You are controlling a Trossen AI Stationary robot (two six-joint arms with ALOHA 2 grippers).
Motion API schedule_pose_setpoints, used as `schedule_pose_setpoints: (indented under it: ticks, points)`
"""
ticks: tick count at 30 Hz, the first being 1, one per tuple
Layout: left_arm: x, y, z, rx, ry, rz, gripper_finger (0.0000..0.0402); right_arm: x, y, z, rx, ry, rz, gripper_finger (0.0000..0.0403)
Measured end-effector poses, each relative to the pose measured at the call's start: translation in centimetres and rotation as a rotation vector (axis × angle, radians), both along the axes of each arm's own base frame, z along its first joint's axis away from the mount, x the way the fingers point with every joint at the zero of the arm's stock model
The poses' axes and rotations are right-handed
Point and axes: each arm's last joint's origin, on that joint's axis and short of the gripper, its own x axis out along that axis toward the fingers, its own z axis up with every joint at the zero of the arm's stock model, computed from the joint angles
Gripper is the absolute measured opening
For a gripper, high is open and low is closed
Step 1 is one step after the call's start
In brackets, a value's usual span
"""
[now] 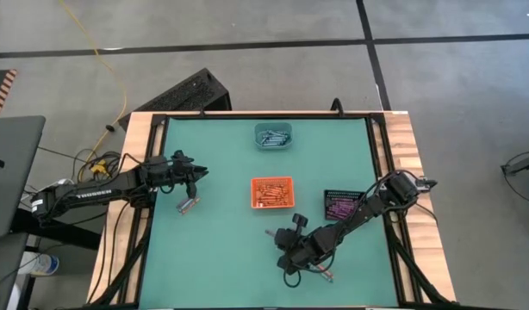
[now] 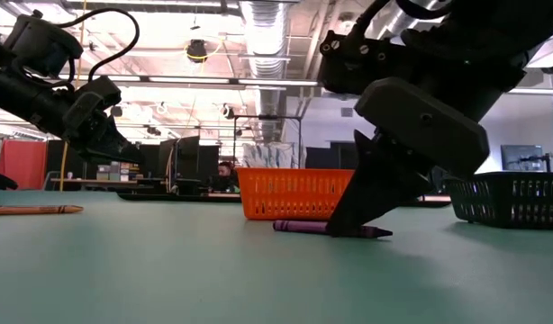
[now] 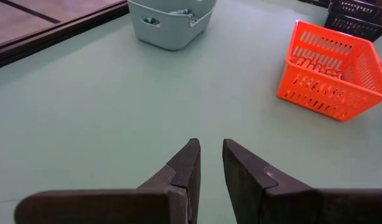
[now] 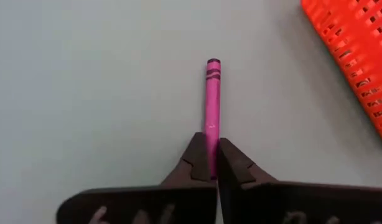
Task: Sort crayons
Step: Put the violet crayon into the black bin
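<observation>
A purple-pink crayon (image 4: 212,99) lies on the green table (image 1: 221,258) in front of the orange basket (image 1: 271,191). My right gripper (image 4: 214,158) is shut on it, slanting down from the right. In the low view the crayon (image 2: 303,227) rests flat, with its pointed end past the dark fingers (image 2: 353,202). My left gripper (image 3: 211,149) hangs over the table's left side, slightly open with nothing between its fingers. An orange crayon (image 2: 33,210) lies on the table at the left. Orange-red crayons fill the orange basket. My right gripper pinches the purple-pink crayon between its two fingertips (image 4: 197,155), near the pointed end (image 2: 376,231). The fingers slant down from above and lie along the crayon, whose flat banded end (image 4: 213,65) points away from them. The crayon lies on the table.
A teal bin (image 1: 273,136) with blue-grey crayons stands at the far middle. A black basket (image 1: 340,205) with purple crayons stands right of the orange basket, beside the right arm. A black frame (image 1: 402,146) rims the table.
</observation>
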Motion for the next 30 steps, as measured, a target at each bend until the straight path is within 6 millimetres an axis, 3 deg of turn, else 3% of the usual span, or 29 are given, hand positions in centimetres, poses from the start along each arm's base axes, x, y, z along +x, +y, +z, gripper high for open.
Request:
schedule_pose_setpoints:
  ticks: [5,9,14,17,23,30]
  points:
    - [0.0,0.0,0.0,0.000,0.001,0.000,0.0056,-0.3,-0.2,1.3,-0.010,0.017,0.059,0.0006]
    - [0.0,0.0,0.0,0.000,0.000,0.000,0.0056,-1.7,-1.0,5.9,-0.018,0.004,0.096,0.0003]
    - [0.0,0.0,0.0,0.000,0.000,0.000,0.0056,-6.0,-2.9,12.0,-0.012,0.071,0.089,0.0002]
    - [0.0,0.0,0.0,0.000,0.000,0.000,0.0056,-9.5,-4.3,14.2,0.018,0.210,0.072,0.0002]
    - [0.0,0.0,0.0,0.000,0.000,0.000,0.0056,-14.7,-6.8,13.8,0.012,0.438,0.045,0.0002]
    - [0.0,0.0,0.0,0.000,0.001,0.000,0.0056,-17.0,-9.0,11.3,0.003,0.493,0.003,0.0003]
